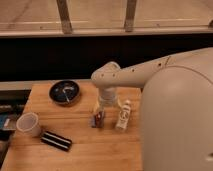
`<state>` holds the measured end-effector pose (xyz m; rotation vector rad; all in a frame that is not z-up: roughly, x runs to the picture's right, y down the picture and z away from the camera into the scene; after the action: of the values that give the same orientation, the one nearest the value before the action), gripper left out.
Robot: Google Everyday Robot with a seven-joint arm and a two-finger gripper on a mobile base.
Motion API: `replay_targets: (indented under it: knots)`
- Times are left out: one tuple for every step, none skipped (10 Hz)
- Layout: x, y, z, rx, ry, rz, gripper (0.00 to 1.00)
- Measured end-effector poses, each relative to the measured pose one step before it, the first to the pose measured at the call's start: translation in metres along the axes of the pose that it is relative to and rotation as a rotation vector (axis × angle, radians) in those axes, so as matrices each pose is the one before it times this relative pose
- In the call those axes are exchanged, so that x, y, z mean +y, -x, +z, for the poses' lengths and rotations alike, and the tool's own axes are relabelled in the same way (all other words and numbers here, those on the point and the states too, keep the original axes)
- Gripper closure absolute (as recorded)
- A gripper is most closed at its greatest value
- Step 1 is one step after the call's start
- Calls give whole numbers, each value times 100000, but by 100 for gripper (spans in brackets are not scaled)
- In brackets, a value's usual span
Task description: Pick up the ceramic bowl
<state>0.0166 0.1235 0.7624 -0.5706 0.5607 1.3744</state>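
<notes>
The ceramic bowl [64,93] is round, shallow and glossy dark with pale streaks inside. It sits at the back left of the wooden table [85,150]. My gripper [98,119] hangs from the white arm over the middle of the table, to the right of the bowl and nearer the front, well apart from it. It is well above the tabletop.
A white cup [28,124] stands at the left edge. A flat black bar-shaped object [56,140] lies in front of it. A white bottle [124,115] lies right of the gripper. My arm's large white housing [180,115] fills the right side. A dark wall runs behind the table.
</notes>
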Motion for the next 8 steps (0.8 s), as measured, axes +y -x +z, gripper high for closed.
replay_targets:
  knots:
    - [-15, -7, 7, 26, -8, 21, 20]
    - [-8, -3, -1, 5, -1, 15, 20]
    - [2, 0, -4, -2, 11, 10, 20]
    - [-7, -6, 7, 20, -11, 8, 20]
    - [-2, 0, 2, 5, -1, 3, 20]
    - [0, 0, -1, -1, 2, 0, 20]
    - [-2, -1, 0, 1, -2, 2, 20]
    - [3, 1, 0, -2, -2, -8, 20]
